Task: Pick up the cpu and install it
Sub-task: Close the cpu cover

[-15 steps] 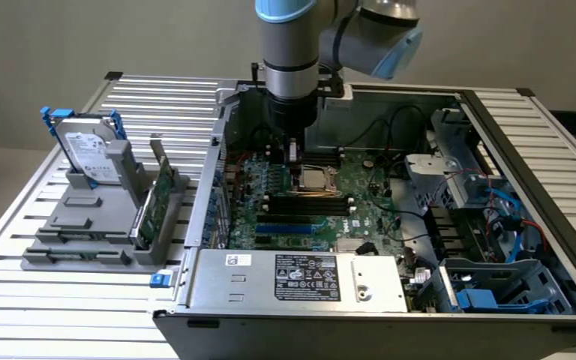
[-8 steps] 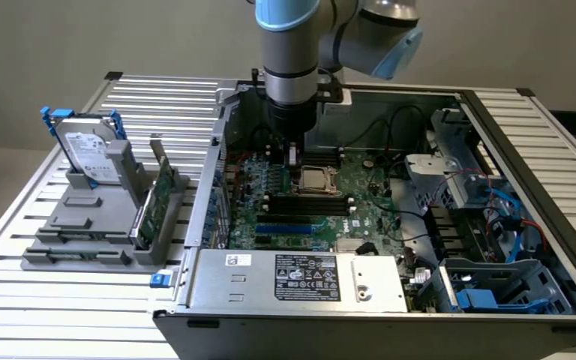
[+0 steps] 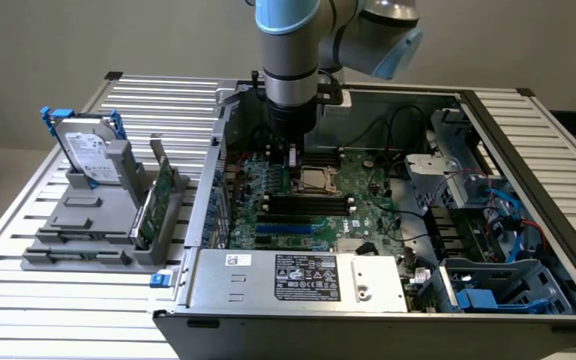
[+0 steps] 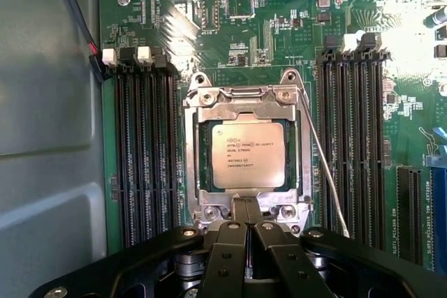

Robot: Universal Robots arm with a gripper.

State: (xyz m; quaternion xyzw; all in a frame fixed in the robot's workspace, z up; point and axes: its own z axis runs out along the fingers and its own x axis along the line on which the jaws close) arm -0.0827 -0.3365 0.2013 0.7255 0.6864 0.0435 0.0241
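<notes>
The cpu [image 4: 248, 153], a small silvery square chip, lies flat in its socket on the green motherboard [image 4: 279, 47], framed by the metal socket bracket [image 4: 199, 151]. My gripper [image 4: 246, 209] is shut, its two black fingers pressed together with nothing between them. The tips sit right at the bracket's edge tab, just beside the chip. In the exterior view the gripper [image 3: 293, 159] hangs inside the open computer case, just off the socket with the cpu [image 3: 316, 180].
Black memory slots [image 4: 143, 165] flank the socket on both sides, and a thin wire lever [image 4: 323, 165] runs along it. Outside the case [image 3: 298, 277], a grey stand [image 3: 88, 225] holds a hard drive [image 3: 90, 154] and a green card [image 3: 160, 199].
</notes>
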